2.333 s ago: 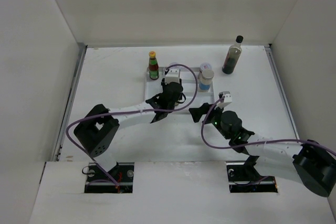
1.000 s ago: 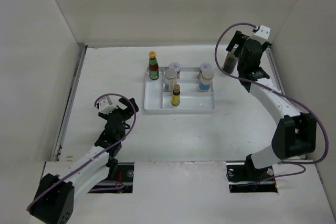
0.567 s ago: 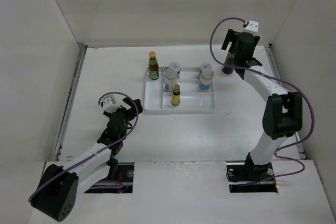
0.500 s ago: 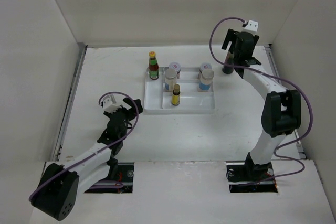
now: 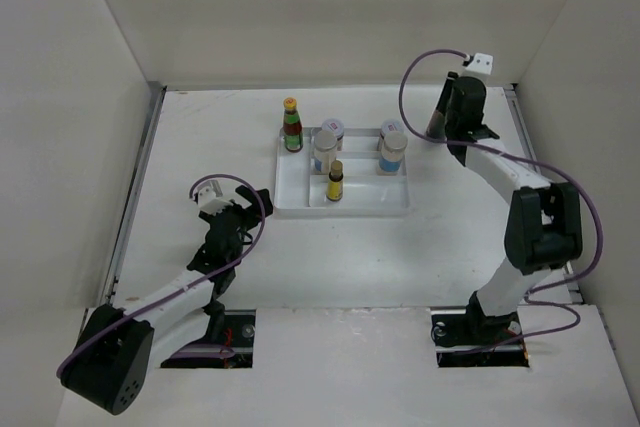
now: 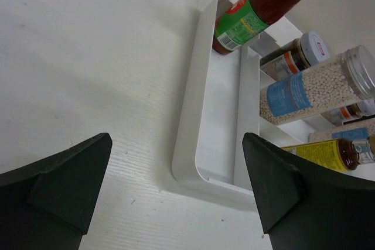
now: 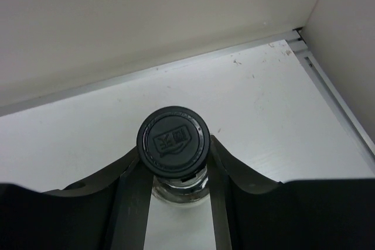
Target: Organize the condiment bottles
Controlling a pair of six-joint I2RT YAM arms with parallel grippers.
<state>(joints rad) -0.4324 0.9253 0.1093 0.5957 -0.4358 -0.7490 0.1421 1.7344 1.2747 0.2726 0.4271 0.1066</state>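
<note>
My right gripper (image 7: pixel 173 175) is shut on the neck of the tall dark bottle, just under its black cap (image 7: pixel 173 142), at the table's far right corner. From above, most of that bottle shows, just left of the right gripper. The white tray (image 5: pixel 360 206) holds the red sauce bottle (image 5: pixel 291 128) with a yellow cap, two white shakers (image 5: pixel 327 148) (image 5: pixel 392 151) and the small yellow-brown bottle (image 5: pixel 335 183). My left gripper (image 5: pixel 247 199) stands open over the table left of the tray, holding nothing. In its wrist view the open left gripper (image 6: pixel 176 144) faces the tray's corner (image 6: pixel 187 127).
White walls enclose the table at the back and both sides, and the right wall (image 7: pixel 345 33) is close to the held bottle. A metal strip (image 5: pixel 135 197) runs along the left edge. In the left wrist view the red sauce bottle (image 6: pixel 252 10) stands in the tray's far corner.
My right gripper has closed from wide open onto the dark bottle's neck and moved far across and up. The left arm has moved well across and its gripper has opened wide.
</note>
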